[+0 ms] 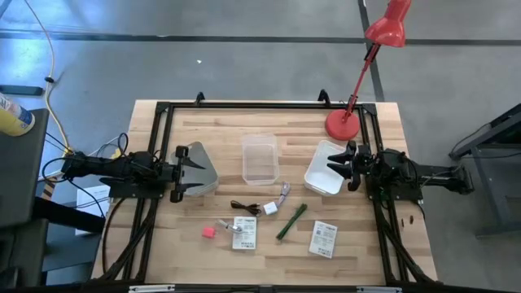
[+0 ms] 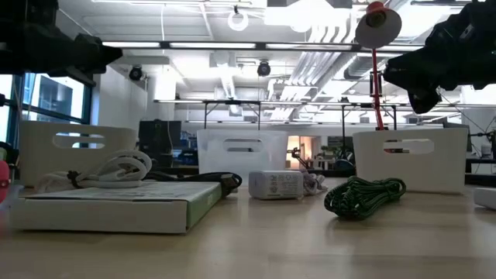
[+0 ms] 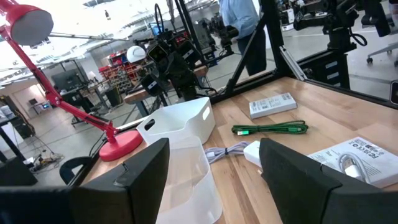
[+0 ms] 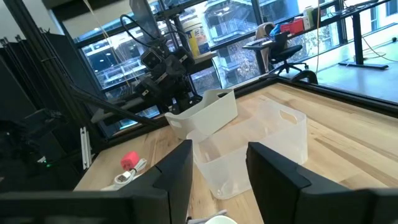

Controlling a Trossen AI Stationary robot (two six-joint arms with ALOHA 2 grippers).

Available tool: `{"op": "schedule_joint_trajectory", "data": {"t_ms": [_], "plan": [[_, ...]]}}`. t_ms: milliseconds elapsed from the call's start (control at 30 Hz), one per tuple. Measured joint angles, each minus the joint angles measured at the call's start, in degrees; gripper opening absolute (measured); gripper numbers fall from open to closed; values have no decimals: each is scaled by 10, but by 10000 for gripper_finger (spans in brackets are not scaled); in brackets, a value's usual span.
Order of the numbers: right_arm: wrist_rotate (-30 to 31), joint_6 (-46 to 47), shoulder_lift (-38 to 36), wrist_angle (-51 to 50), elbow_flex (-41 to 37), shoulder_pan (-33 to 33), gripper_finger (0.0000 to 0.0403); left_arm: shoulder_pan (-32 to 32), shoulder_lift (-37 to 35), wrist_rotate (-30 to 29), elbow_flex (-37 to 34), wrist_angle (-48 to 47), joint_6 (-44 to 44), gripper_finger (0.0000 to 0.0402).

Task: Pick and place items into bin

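While both hands (image 1: pixel 189 170) (image 1: pixel 336 166) gape empty, packet (image 3: pixel 356 155) print stays illegible

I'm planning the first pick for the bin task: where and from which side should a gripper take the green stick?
Grip the green stick at its middle, coming straight down from above. It lies flat on the table on a diagonal, so turn the fingers across its narrow width. Both its long sides look clear of the white cube and the packet, probably leaving finger room.
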Motion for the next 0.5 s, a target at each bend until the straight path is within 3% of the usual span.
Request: {"op": "schedule_joint_trajectory", "data": {"t_ms": [300, 500], "plan": [[0, 0, 0, 0, 0, 0, 142, 0, 0, 0, 0, 2, -2, 237], [57, -34, 0, 16, 0, -1, 142, 0, 0, -2, 0, 9, -3, 237]]}}
